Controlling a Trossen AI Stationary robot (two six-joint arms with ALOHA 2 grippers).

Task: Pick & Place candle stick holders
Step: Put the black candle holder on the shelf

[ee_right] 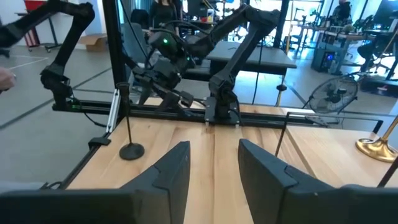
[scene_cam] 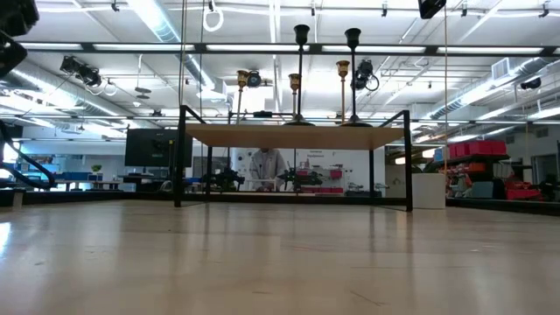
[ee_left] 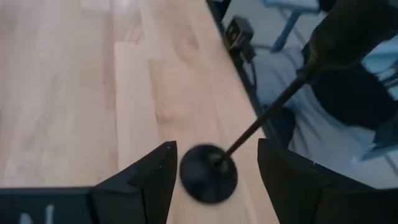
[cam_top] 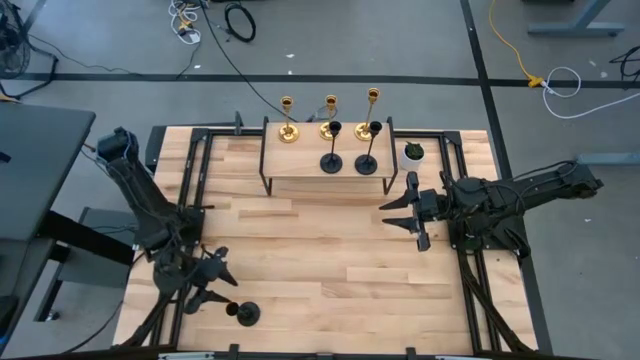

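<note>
Left claw (cam_top: 213, 285): open, near table (cam_top: 330, 260) front-left corner, beside black holder (cam_top: 245, 314)
Right claw (cam_top: 400, 211): open, idle, right side
Other holders (cam_top: 330, 131): five on shelf (cam_top: 300, 170)

**Count of things on and around the table**

Six candle holders in all: three gold ones (cam_top: 288, 131) (cam_top: 329, 130) (cam_top: 371, 128) and three black ones (cam_top: 331, 162) (cam_top: 367, 163) (cam_top: 247, 314). One small raised shelf (cam_top: 300, 160). One white pot (cam_top: 413, 153) with a green plant. Two robot arms, each with one gripper: the left gripper (cam_top: 209, 284) and the right gripper (cam_top: 408, 213). One wooden table (cam_top: 330, 260).
</note>
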